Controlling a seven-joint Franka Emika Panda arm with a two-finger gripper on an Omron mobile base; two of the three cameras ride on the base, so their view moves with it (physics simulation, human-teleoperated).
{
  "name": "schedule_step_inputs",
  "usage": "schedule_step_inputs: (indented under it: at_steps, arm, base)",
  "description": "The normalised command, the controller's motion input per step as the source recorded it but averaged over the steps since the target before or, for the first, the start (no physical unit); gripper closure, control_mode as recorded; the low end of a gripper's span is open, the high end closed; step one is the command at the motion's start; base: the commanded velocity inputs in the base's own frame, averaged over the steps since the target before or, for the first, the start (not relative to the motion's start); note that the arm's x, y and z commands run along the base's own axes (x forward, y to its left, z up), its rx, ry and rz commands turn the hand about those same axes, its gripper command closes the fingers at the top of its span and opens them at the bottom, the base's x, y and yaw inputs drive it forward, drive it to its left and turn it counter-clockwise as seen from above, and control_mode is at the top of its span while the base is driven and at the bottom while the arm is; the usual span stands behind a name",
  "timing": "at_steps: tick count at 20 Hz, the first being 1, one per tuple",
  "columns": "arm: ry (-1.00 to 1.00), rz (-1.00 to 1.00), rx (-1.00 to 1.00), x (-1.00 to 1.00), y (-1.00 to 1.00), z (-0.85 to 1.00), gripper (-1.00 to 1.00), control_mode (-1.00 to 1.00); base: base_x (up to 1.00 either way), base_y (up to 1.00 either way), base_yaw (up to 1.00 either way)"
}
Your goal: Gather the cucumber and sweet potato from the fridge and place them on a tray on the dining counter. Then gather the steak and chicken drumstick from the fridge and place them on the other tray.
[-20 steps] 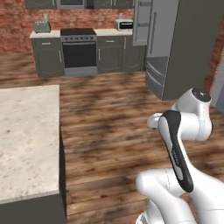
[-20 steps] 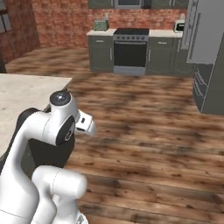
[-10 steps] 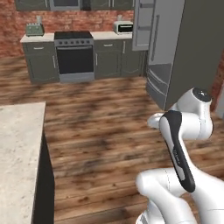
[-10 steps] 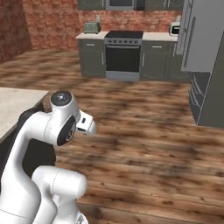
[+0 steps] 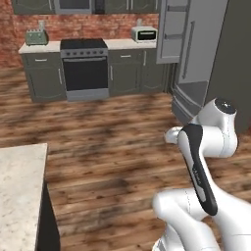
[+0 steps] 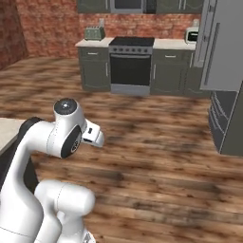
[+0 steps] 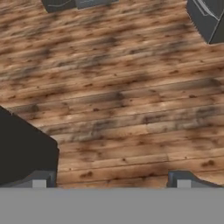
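The robot's base is driving across the kitchen toward the fridge (image 5: 201, 54), which is looming at 2 o'clock in the left base view with its upper door swung open. The whole scene has shifted since a second ago: the counter (image 5: 19, 191), then filling the left side, is now shrinking to a corner at 8 o'clock, while the stove (image 5: 84, 68) is sliding toward 11 o'clock and growing larger. That is camera travel, not any object moving. Judging by this, the robot is in the approach leg of the 1st fetch, with nothing gathered yet.

The arm (image 5: 206, 147) is staying folded over the base, in the same tucked pose as in both earlier frames. In the hand view the gripper (image 7: 111, 181) is pointing down at bare wood floor, its 2 fingertips (image 7: 39, 179) standing wide apart and holding nothing.

The cucumber, sweet potato, steak and drumstick are presumably inside the fridge; its interior cannot be made out from here. The toaster (image 5: 37, 37) and microwave (image 5: 144, 33) are sitting on the back worktop at 11 and 12 o'clock.
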Motion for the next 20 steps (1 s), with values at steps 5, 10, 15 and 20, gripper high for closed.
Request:
schedule_step_inputs:
  at_steps: [5,10,15,20]
  arm:
    - [0.0,0.0,0.0,0.0,0.0,0.0,-1.0,1.0]
    - [0.0,0.0,0.0,0.0,0.0,0.0,-1.0,1.0]
    - [0.0,0.0,0.0,0.0,0.0,0.0,-1.0,1.0]
    - [0.0,0.0,0.0,0.0,0.0,0.0,-1.0,1.0]
  base:
    - [1.0,0.0,0.0]
    - [1.0,0.0,0.0]
    - [1.0,-0.04,-0.05]
    - [1.0,-0.03,-0.18]
